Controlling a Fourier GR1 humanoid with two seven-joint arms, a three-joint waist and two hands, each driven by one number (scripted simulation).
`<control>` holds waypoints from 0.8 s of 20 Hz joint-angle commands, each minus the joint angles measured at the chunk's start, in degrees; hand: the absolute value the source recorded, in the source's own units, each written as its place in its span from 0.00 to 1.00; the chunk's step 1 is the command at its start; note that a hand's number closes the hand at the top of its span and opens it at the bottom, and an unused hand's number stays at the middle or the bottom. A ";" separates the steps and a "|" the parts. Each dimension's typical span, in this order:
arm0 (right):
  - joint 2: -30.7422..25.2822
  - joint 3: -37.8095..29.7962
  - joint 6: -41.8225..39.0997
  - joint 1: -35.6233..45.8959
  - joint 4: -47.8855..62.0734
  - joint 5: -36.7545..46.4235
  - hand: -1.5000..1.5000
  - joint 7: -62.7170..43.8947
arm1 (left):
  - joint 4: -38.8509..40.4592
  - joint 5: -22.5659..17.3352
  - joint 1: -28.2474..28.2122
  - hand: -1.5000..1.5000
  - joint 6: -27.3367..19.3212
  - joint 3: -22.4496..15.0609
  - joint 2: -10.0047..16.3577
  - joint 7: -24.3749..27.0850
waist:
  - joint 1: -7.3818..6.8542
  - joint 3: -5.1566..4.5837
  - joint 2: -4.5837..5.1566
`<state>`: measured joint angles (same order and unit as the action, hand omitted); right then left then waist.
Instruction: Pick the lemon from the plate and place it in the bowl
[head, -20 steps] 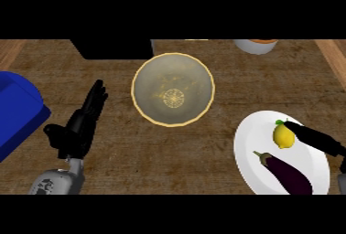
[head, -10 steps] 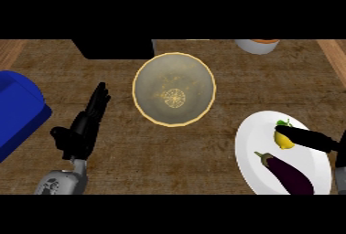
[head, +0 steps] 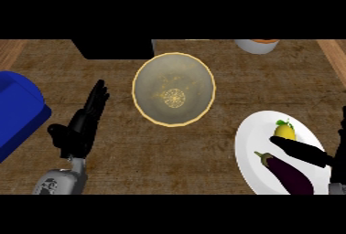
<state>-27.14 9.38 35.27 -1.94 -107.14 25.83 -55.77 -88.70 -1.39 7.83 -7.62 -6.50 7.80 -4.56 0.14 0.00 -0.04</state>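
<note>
Lemon sits at the plate's far side, my right hand just beside it, straight-fingered and gripping nothing, so I would curl round it squarely before lifting.

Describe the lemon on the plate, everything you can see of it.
The lemon is small, yellow and smooth-looking, with a green stem tip at its upper end. It lies on the white plate at the right of the counter, above the purple eggplant in the view and apart from it. A straight black finger of the right hand crosses its lower end and hides it. It is not in the bowl.
</note>
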 commanded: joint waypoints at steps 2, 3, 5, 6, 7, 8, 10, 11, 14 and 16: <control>3.15 -4.69 -2.98 0.62 0.28 -3.26 0.00 5.73 | 2.33 0.52 0.82 0.50 1.50 1.49 -0.74 1.20 | -0.03 0.00 0.03; 2.72 -3.63 -3.27 -1.73 -6.49 0.52 0.00 1.11 | 0.44 0.89 0.80 0.50 0.78 0.85 -1.32 -0.22 | 0.08 -0.02 -0.02; 7.37 -0.49 -1.95 0.25 -3.08 4.48 0.00 0.60 | 1.04 3.18 0.57 0.50 -1.05 -1.00 -3.65 0.47 | -0.08 -0.02 0.03; 7.22 -3.50 -3.08 -2.72 -3.18 0.38 0.00 6.69 | -0.13 2.06 0.34 0.50 1.14 0.16 -2.28 -1.61 | -0.01 0.00 0.01; 7.96 -4.63 -2.14 1.92 -0.77 0.96 0.00 4.23 | 2.65 1.70 -0.44 0.50 2.14 1.27 -1.66 3.66 | -0.13 -0.01 0.05; 8.04 -5.20 -2.33 -1.48 -3.10 -0.18 0.00 5.38 | 7.48 0.72 4.26 0.50 1.70 2.88 -2.86 2.51 | 0.16 -0.01 0.06; 10.07 -6.25 -1.86 0.12 1.54 -1.57 0.00 8.60 | 1.98 0.38 -1.02 0.50 3.30 3.55 -0.61 3.11 | -0.18 0.00 0.04; 10.97 -5.40 -2.16 0.35 2.47 -2.13 0.00 10.82 | 0.47 1.82 3.64 0.50 0.75 2.55 -2.29 -2.80 | -0.11 0.01 0.03; 12.51 -7.70 -2.44 0.23 4.97 -5.16 0.00 14.21 | -1.65 0.32 -0.57 0.50 4.35 4.00 0.18 -0.67 | -0.22 0.01 0.03; 12.78 -9.23 -3.02 -1.36 5.66 -6.40 0.00 17.17 | 0.71 3.65 1.82 0.50 0.01 0.61 -4.86 -2.12 | -0.02 0.01 0.03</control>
<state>-15.26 3.33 33.47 -3.08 -104.12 22.92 -43.35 -87.36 0.56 8.68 -5.76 -4.47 5.36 -4.28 0.06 0.01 -0.01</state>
